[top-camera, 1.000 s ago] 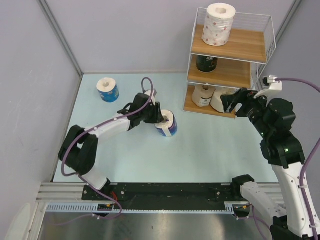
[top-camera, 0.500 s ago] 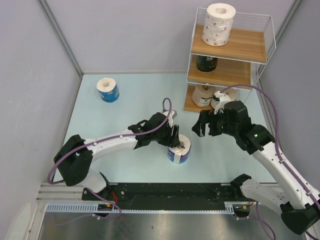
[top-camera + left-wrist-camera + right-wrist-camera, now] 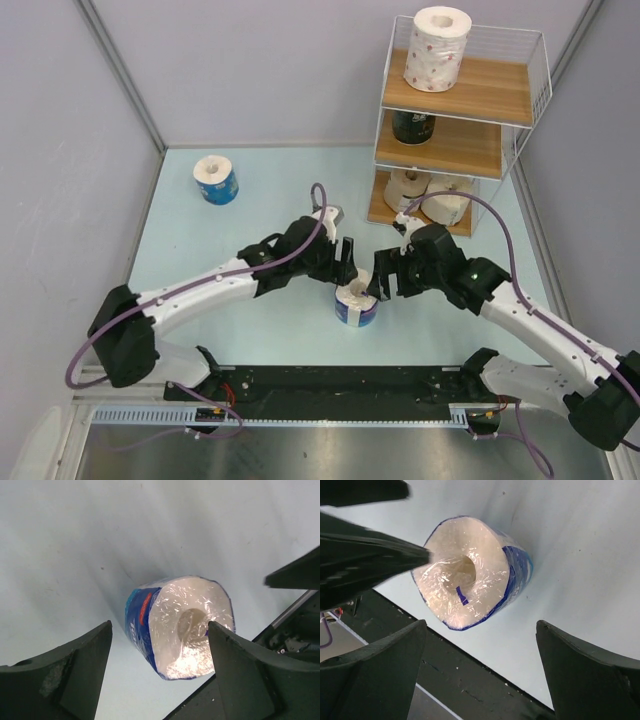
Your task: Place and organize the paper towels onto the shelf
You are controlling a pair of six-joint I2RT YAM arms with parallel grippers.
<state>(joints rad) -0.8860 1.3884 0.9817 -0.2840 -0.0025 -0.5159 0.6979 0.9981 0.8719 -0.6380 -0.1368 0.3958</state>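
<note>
Right gripper (image 3: 372, 283) nearer blue roll (image 3: 356, 304), core up

Six paper rolls are in view: two blue-wrapped rolls (image 3: 357, 303) (image 3: 215, 180), one red-speckled white roll (image 3: 437, 48), one dark roll (image 3: 412, 127) and two pale rolls (image 3: 405, 190) (image 3: 450, 207). One shelf (image 3: 500, 95) has three boards. There are two pincers, the left pincer (image 3: 347, 265) and the right pincer (image 3: 382, 282).

The top external camera looks steeply down from above the near edge, taking in the whole worktop (image 3: 290, 335). Both wrist cameras look down closely from opposite sides, sharing the blue-wrapped roll (image 3: 180, 625) (image 3: 470, 572).
</note>
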